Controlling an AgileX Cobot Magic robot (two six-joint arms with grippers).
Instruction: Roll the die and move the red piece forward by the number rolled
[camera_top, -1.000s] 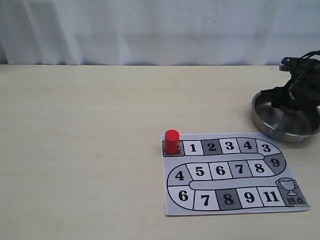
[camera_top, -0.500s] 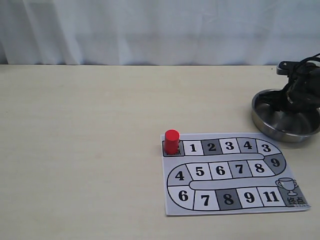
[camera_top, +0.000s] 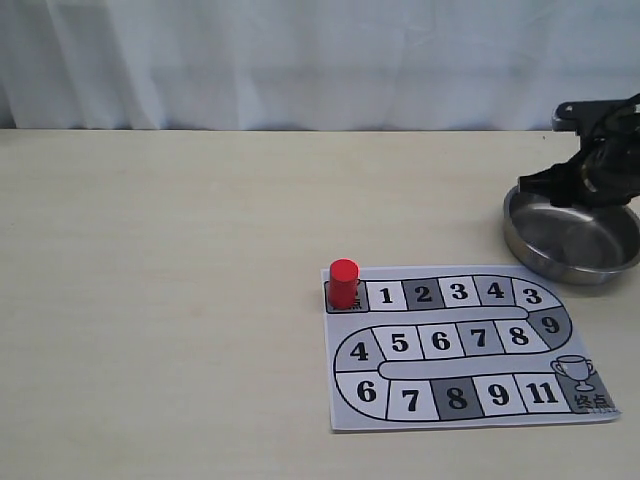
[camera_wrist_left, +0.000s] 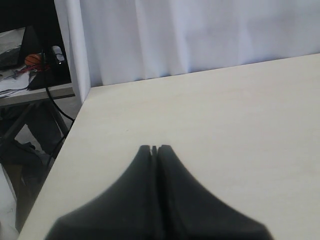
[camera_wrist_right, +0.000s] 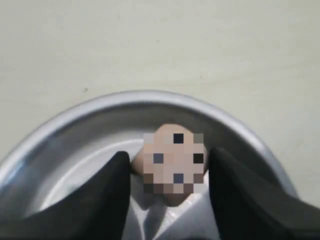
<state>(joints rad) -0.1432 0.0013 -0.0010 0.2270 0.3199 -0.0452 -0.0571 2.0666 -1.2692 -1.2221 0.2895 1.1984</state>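
Observation:
The tan die (camera_wrist_right: 172, 162) with dark pips sits between my right gripper's (camera_wrist_right: 169, 167) two dark fingers, which are shut on it just above the inside of the steel bowl (camera_wrist_right: 145, 100). In the exterior view that gripper (camera_top: 572, 188) hovers over the bowl (camera_top: 560, 265) at the far right, and the die is hidden behind it. The red piece (camera_top: 343, 283) stands upright on the start square at the top left corner of the numbered paper board (camera_top: 460, 395). My left gripper (camera_wrist_left: 154, 148) is shut and holds nothing, over bare table.
A white curtain hangs behind the table's far edge. In the left wrist view the table's side edge (camera_wrist_left: 75, 125) shows, with a cluttered shelf and cables beyond it. Bare tabletop (camera_top: 160, 300) lies left of the board.
My right gripper has risen from down inside the bowl to above its rim. The red piece and the board have not moved.

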